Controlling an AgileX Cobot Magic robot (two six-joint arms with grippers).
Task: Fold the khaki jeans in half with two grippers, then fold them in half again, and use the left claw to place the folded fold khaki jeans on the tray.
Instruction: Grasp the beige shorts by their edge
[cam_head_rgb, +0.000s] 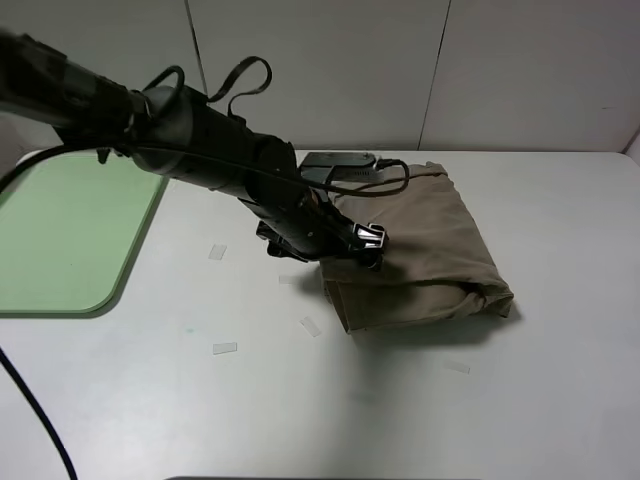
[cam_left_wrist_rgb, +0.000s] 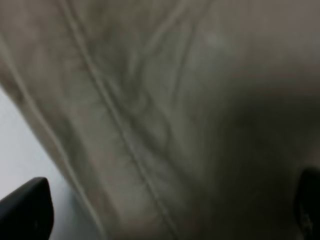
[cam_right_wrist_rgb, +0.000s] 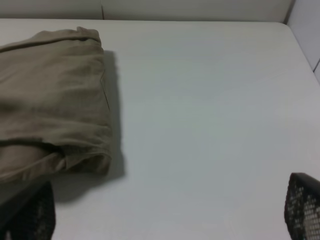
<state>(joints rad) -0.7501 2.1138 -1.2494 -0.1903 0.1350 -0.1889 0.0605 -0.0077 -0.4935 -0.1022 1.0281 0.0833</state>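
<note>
The khaki jeans (cam_head_rgb: 420, 250) lie folded into a thick bundle on the white table, right of centre. My left arm reaches across from the upper left, and its gripper (cam_head_rgb: 366, 243) is down at the bundle's left edge. In the left wrist view the khaki cloth (cam_left_wrist_rgb: 150, 110) fills the frame, with the two black fingertips (cam_left_wrist_rgb: 25, 210) wide apart on either side, so the gripper is open. The right gripper (cam_right_wrist_rgb: 165, 222) is open and empty, hovering over bare table to the right of the jeans (cam_right_wrist_rgb: 50, 100). The mint-green tray (cam_head_rgb: 60, 230) lies at the far left.
Several small bits of clear tape (cam_head_rgb: 225, 348) lie on the table in front of and left of the jeans. The dark grey box with a cable (cam_head_rgb: 338, 165) by the bundle's far left corner is my left arm's wrist camera. Pale wall panels stand behind the table.
</note>
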